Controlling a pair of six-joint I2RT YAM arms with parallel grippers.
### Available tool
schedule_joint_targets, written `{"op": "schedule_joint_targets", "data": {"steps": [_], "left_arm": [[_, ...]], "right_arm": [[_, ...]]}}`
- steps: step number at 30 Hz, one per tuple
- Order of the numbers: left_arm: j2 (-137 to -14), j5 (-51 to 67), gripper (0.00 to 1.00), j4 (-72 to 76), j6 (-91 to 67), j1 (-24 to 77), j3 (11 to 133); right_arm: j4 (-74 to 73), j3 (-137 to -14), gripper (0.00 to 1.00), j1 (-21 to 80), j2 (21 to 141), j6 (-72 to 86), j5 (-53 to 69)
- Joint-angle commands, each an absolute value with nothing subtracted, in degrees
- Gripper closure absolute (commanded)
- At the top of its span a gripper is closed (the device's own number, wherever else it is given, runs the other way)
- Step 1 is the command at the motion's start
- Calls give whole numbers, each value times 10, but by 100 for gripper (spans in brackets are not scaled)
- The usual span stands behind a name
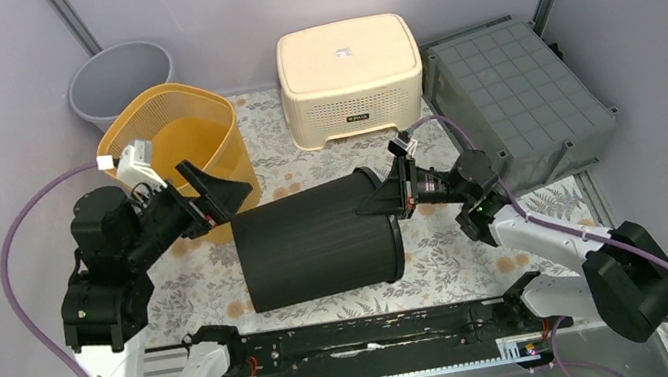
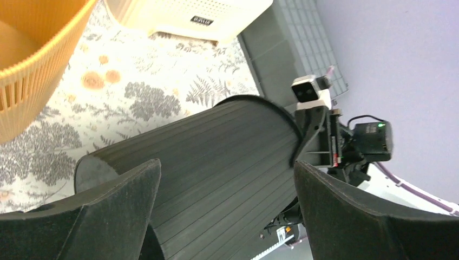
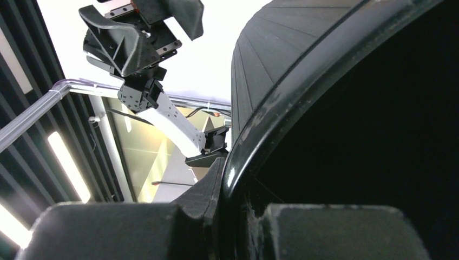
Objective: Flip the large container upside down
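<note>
The large container [image 1: 313, 242] is a black ribbed bin lying on its side on the floral cloth, with its mouth facing right. My right gripper [image 1: 384, 197] is shut on the upper part of its rim; the right wrist view shows one finger outside and one inside the rim [image 3: 254, 135], with the gripper [image 3: 238, 203] pinching it. My left gripper [image 1: 215, 197] hovers open just above the bin's closed left end. In the left wrist view its fingers straddle the ribbed wall [image 2: 216, 157] without touching, the gripper [image 2: 227, 165] spread wide.
An orange mesh basket [image 1: 169, 133] stands right behind the left gripper, and a grey bin [image 1: 115, 76] behind that. A cream plastic stool [image 1: 349, 75] sits at the back centre, a grey crate [image 1: 518, 98] at the back right. A black rail [image 1: 373, 334] runs along the near edge.
</note>
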State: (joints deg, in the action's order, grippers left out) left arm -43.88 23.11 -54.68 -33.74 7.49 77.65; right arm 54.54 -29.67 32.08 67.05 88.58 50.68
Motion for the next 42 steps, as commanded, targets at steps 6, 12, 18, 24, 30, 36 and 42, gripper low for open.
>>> {"op": "schedule_joint_targets", "data": {"steps": [6, 12, 18, 24, 30, 36, 42], "left_arm": [[-466, 243, 0, -502, -346, 78, 833], [-484, 243, 0, -496, -343, 78, 853], [-506, 213, 0, -532, -314, 78, 898], [-510, 169, 0, -562, -294, 78, 920], [-501, 126, 0, -566, -282, 79, 889], [-490, 75, 0, -572, -270, 78, 847], [-474, 31, 0, -584, -260, 78, 830]], "right_arm": [[796, -313, 100, 312, 748, 996, 498], [976, -324, 100, 309, 868, 1081, 447], [978, -384, 100, 309, 928, 1063, 437], [979, -425, 100, 310, 981, 1056, 417], [978, -456, 100, 313, 1019, 1049, 399], [979, -485, 100, 317, 1063, 1044, 399], [980, -488, 100, 321, 1090, 1035, 395]]}}
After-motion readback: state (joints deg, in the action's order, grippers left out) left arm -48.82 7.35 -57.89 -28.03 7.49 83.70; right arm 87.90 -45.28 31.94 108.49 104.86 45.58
